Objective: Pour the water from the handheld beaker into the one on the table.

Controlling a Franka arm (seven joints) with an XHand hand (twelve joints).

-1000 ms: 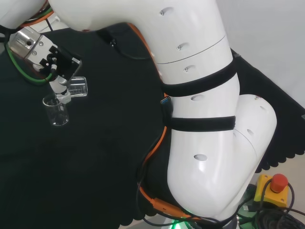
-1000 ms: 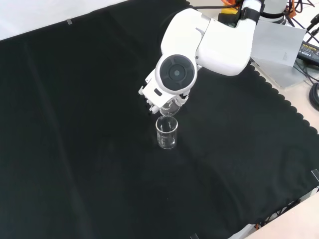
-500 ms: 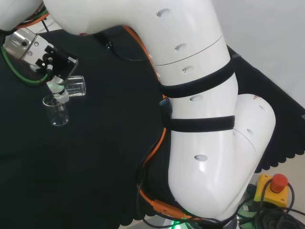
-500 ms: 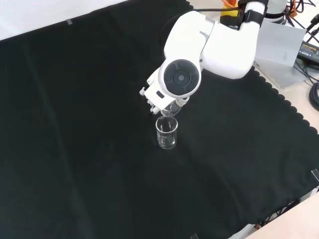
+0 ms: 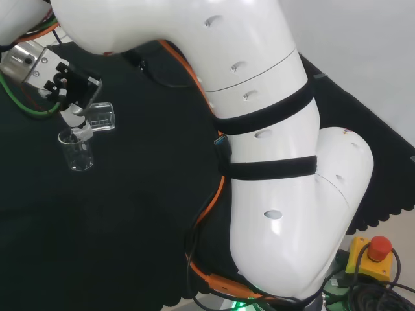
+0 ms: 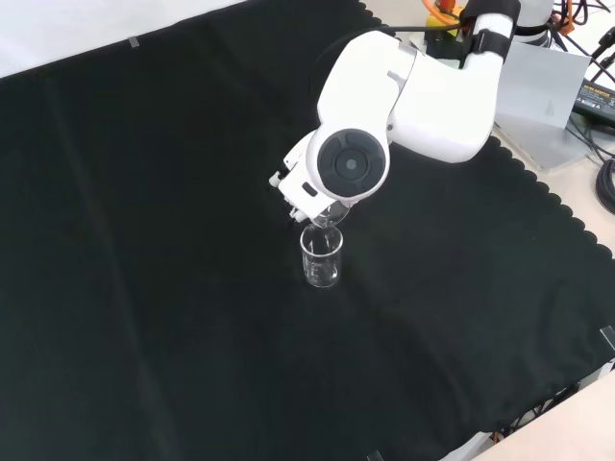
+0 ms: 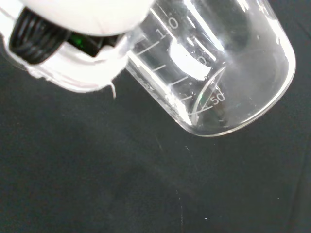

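The black and white hand (image 5: 68, 91) is clamped on a small clear glass beaker (image 5: 98, 116), fingers curled round it, holding it tipped on its side with its mouth down toward a second vessel. In the wrist view this held beaker (image 7: 214, 63) shows white graduation lines on its wall, with the figure 50 readable near its base and part of a higher number further up; a blurred white part of the hand (image 7: 73, 43) lies against it. Just under the tipped beaker's lip, an upright clear glass beaker (image 5: 76, 152) stands on the black cloth of the tabletop (image 5: 130, 214). In the front view this standing beaker (image 6: 321, 257) sits directly below the arm's white link with its round grey cap (image 6: 348, 163), near the middle of the cloth.
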